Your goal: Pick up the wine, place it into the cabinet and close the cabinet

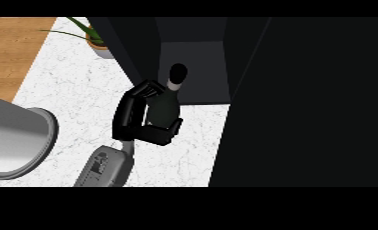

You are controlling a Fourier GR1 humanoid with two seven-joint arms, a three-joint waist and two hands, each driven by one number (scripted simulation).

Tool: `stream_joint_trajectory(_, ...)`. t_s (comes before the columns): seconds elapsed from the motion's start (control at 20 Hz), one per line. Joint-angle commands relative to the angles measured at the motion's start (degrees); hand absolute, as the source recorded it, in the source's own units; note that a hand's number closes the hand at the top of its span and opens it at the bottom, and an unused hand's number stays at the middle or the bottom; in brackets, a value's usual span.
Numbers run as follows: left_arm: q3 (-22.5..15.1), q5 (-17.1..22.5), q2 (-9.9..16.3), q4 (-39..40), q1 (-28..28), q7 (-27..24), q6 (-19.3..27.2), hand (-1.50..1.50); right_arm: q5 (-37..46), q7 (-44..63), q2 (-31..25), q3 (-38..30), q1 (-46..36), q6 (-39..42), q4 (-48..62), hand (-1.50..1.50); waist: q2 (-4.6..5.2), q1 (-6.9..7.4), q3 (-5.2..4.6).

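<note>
A dark wine bottle (167, 105) with a pale band below its black cap leans with its neck toward the open cabinet (193, 69). My left hand (140, 124) is shut on the bottle's body, fingers on its left side and thumb on its lower right. The bottle's top stands at the front of the cabinet's dark opening, and its lower part is hidden by the hand. The grey forearm (109, 166) comes in from the lower left. My right hand shows nowhere.
A tall black panel (295, 104), apparently the cabinet's door or side, fills the right half. A potted plant (94, 39) stands at the back left. A large grey round vessel (22, 139) sits at the left edge on the white marble counter (74, 89).
</note>
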Motion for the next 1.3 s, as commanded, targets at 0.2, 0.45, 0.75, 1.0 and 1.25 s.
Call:
stream_joint_trajectory(0.2, -1.3, 0.7, -0.3, 9.6, -9.8, 0.2, 4.0, 1.5, -1.2, 3.5, -2.1, -0.7, 4.1, 1.2, -13.3, -1.5, 0.09, -0.51, 0.0)
stream_joint_trajectory(0.45, 0.2, 2.3, -0.3, 15.7, -13.9, -2.1, 4.2, 1.5, -1.5, 2.4, -1.7, -0.3, 4.6, 0.8, -13.3, -1.5, 0.18, -0.45, -0.03)
stream_joint_trajectory(0.75, 1.3, 6.7, -0.3, 29.2, -22.7, -7.1, 3.1, 1.5, -1.7, -0.9, -0.8, -0.2, 5.5, 1.0, -11.4, -1.5, 0.43, -1.32, -0.04)
stream_joint_trajectory(1.0, 1.0, 11.2, -0.3, 34.0, -26.6, -7.6, 4.4, 1.5, -2.2, -6.1, -0.8, 2.5, 9.6, 1.6, -9.8, -1.5, 0.34, -1.33, 0.02)
stream_joint_trajectory(1.25, -2.5, 16.0, -0.3, 40.6, -32.2, -9.2, 8.6, 1.5, -4.9, -7.4, -1.4, 0.4, 8.9, 3.6, -9.9, -1.5, 0.69, -2.57, 0.0)
